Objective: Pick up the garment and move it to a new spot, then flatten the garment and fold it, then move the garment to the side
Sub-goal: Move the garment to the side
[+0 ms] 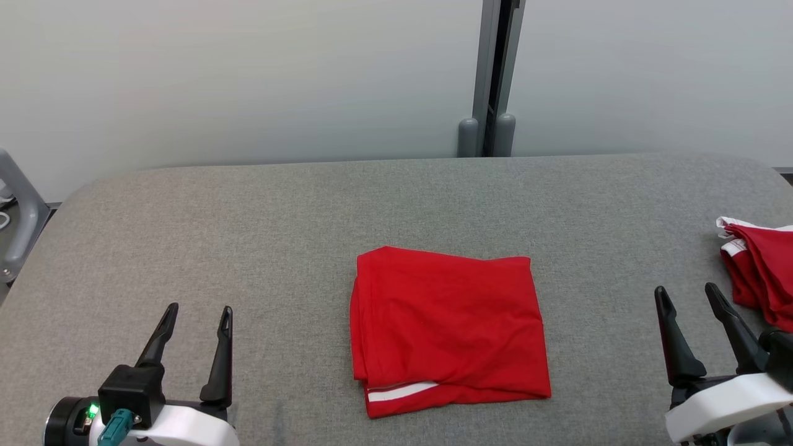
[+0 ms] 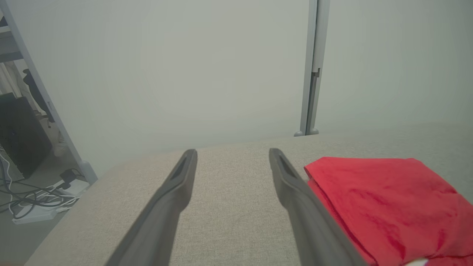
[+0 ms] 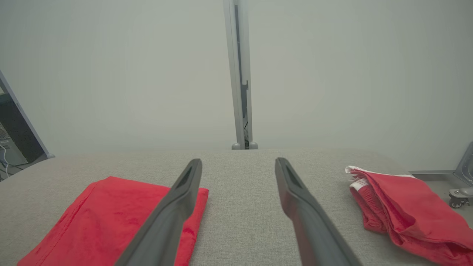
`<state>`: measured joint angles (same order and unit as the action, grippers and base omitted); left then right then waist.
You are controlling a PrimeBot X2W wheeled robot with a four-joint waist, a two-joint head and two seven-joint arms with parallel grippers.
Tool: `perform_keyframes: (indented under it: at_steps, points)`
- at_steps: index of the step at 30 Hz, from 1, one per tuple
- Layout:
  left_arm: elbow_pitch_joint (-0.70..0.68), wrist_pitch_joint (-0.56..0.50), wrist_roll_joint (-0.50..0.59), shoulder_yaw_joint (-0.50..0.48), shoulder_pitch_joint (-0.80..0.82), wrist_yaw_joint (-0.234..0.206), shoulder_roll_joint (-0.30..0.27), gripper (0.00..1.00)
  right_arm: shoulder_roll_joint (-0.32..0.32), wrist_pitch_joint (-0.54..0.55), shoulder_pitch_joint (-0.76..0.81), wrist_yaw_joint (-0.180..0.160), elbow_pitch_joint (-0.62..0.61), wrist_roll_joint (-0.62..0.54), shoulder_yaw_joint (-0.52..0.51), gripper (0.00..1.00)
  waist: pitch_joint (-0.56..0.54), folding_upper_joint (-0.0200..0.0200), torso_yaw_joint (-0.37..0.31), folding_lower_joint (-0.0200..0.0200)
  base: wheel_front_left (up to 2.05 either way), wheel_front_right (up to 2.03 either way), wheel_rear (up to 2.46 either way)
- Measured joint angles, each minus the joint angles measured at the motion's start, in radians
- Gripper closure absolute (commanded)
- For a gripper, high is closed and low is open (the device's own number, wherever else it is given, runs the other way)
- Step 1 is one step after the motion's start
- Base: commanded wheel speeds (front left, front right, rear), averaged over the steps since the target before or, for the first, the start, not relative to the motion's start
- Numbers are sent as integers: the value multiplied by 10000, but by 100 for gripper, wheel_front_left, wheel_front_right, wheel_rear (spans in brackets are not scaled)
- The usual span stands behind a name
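Observation:
A red garment (image 1: 447,328) with a white stripe lies folded into a rectangle at the middle of the grey table (image 1: 279,217). It also appears at the right of the left wrist view as the garment (image 2: 388,207) and at the lower left of the right wrist view as the garment (image 3: 107,221). My left gripper (image 1: 198,313) stands open near the front left, well apart from the cloth, with nothing between its fingers (image 2: 177,192). My right gripper (image 1: 687,294) stands open at the front right, also empty.
A second red and white garment (image 1: 759,272) lies crumpled at the table's right edge, just beyond my right gripper; it shows again as the crumpled garment (image 3: 402,207). A grey post (image 1: 492,74) stands behind the table against the pale wall. Cables (image 2: 33,199) lie on the floor at left.

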<state>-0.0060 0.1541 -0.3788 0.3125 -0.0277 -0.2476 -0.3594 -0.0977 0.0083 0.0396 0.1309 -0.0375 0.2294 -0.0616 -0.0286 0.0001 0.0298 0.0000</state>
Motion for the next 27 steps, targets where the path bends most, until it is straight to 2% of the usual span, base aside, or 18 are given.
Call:
perform_keyframes:
  at_steps: [21,27]
  points:
    - [-8,63,-44,67,115,-86,-58,0,-48,6,-100,0,174,33,50,0,137,0,3,0,0,0,0]
    - [-184,140,-23,58,302,-173,-77,0,-159,230,-295,0,138,79,230,0,475,0,141,0,0,0,0]
